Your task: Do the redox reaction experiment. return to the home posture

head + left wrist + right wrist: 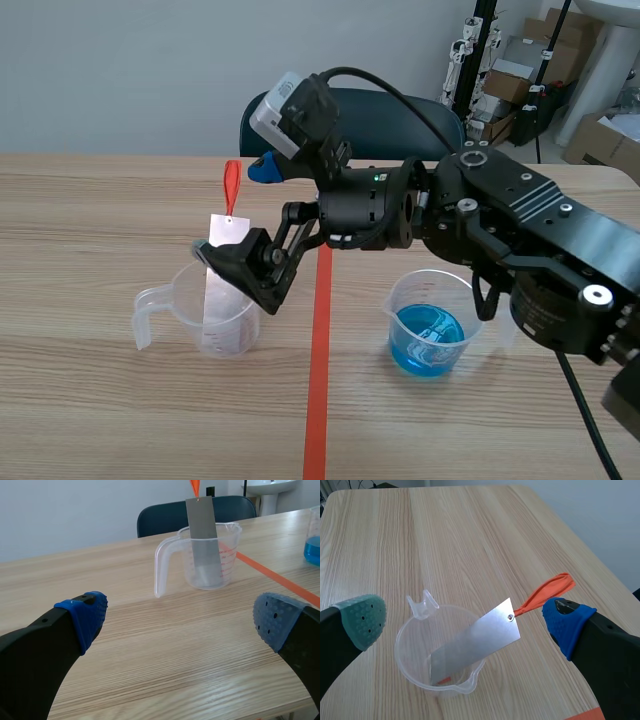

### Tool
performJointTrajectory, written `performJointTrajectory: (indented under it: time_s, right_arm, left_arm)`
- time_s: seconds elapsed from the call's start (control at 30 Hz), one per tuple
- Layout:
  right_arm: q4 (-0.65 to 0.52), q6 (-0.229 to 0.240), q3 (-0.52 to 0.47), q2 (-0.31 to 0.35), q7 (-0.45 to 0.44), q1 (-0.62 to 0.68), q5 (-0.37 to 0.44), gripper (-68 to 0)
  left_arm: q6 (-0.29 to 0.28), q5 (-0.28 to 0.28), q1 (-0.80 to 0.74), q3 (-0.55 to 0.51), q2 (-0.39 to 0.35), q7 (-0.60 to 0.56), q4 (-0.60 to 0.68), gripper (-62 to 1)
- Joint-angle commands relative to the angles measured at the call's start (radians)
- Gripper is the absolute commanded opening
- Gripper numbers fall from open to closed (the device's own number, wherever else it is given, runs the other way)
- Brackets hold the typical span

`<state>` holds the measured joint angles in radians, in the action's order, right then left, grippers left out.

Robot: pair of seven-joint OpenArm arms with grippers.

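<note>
Right gripper [463, 621] spread, straddling metal strip [475, 642] leaning in clear cup [227, 560], bench left of tape line [318, 380] | left gripper [181, 619] spread, empty | risk: retreating finger snags strip, tips cup.

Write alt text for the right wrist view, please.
The right tool, open, hangs over a clear measuring cup on a wooden table. A metal strip leans in the cup, and its upper end carries an orange tag.

Black right arm [540, 230] bears silver screws [466, 205], a black cable [355, 70].
</note>
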<state>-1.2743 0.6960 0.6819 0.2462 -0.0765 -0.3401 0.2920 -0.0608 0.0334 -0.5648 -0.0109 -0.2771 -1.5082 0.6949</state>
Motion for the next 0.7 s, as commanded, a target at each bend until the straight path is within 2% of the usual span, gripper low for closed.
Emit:
performJointTrajectory:
  time_s: [0.0,0.07,0.23,0.33,0.47,0.67]
  right_arm:
    - [-0.043,-0.003,-0.010,0.029,-0.005,-0.028,0.032,0.4]
    - [-0.074,-0.026,-0.011,0.061,0.000,-0.027,0.057,0.4]
    - [-0.161,-0.105,-0.024,0.149,0.023,-0.021,0.117,0.4]
    - [-0.226,-0.150,-0.059,0.204,0.026,0.013,0.142,0.4]
    - [-0.323,-0.205,-0.151,0.261,0.026,0.098,0.142,0.4]
    - [-0.441,-0.218,-0.331,0.294,0.027,0.250,0.138,0.4]
  left_arm:
    - [-0.005,-0.029,-0.035,-0.003,-0.027,-0.046,0.044,0.7]
    - [-0.005,-0.055,-0.075,-0.010,-0.055,-0.046,0.091,0.7]
    - [-0.006,-0.060,-0.174,-0.077,-0.090,-0.020,0.217,0.7]
    - [-0.027,-0.060,-0.229,-0.132,-0.098,0.018,0.307,0.7]
    - [-0.053,-0.060,-0.297,-0.199,-0.106,0.087,0.446,0.6]
    - [-0.089,-0.060,-0.385,-0.284,-0.106,0.225,0.681,0.6]
